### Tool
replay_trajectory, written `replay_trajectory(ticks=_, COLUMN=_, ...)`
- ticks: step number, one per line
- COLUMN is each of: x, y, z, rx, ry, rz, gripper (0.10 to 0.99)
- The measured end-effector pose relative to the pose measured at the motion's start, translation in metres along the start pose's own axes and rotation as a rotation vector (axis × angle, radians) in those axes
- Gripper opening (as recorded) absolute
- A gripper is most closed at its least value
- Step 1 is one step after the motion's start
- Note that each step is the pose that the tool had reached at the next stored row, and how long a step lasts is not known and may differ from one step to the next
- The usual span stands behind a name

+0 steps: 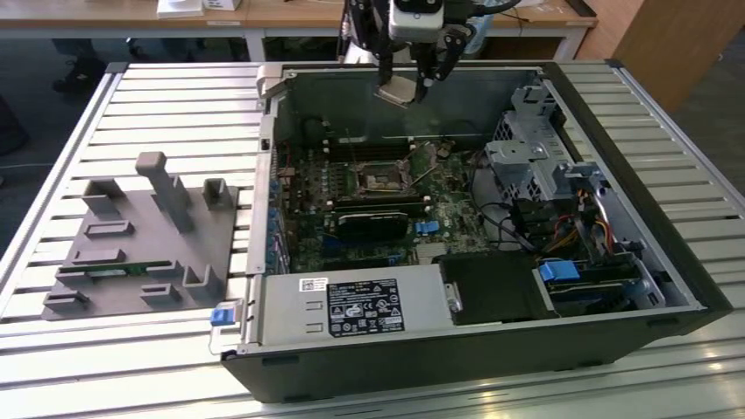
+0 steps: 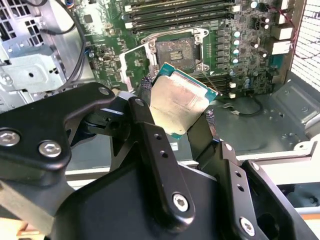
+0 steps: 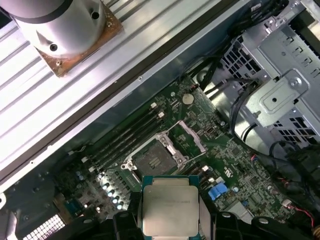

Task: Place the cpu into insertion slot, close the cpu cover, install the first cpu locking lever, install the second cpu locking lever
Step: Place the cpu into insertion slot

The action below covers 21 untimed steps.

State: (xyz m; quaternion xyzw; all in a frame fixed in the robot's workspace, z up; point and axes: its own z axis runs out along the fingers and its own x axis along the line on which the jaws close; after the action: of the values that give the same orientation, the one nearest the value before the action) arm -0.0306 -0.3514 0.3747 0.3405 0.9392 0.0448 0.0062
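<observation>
Cpu (image 2: 181, 100) pinched by opposite edges in pincer (image 2: 176, 102), hanging over open computer case (image 1: 666, 229), well above insertion slot (image 2: 175, 49); cpu cover (image 3: 192, 136) open beside slot. We judge the risks: skewed entry bends socket pins; weak edge grip drops chip. Chip square, no long axis; we see it tilted, metal top facing both wrist views.

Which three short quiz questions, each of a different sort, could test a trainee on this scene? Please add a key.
1. True or false: the cpu already sits in the insertion slot.
2. Choose one. The cpu cover is: A) closed over the slot; B) open, swung up beside the slot; C) missing.
3. Fill in: the gripper is shut on the ____.

Key: 1 false; 2 B; 3 cpu.
</observation>
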Motion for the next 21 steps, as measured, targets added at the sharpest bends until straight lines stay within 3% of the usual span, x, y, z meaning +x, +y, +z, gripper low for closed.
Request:
replay_trajectory(ticks=4, x=0.0023, y=-0.0013, z=0.0043, rx=0.003, ry=-0.0062, rz=0.033, gripper=0.537)
replay_trajectory(ticks=21, x=0.0038, y=-0.0011, z=0.0188, rx=0.004, ry=-0.0299, rz=0.264, gripper=0.537)
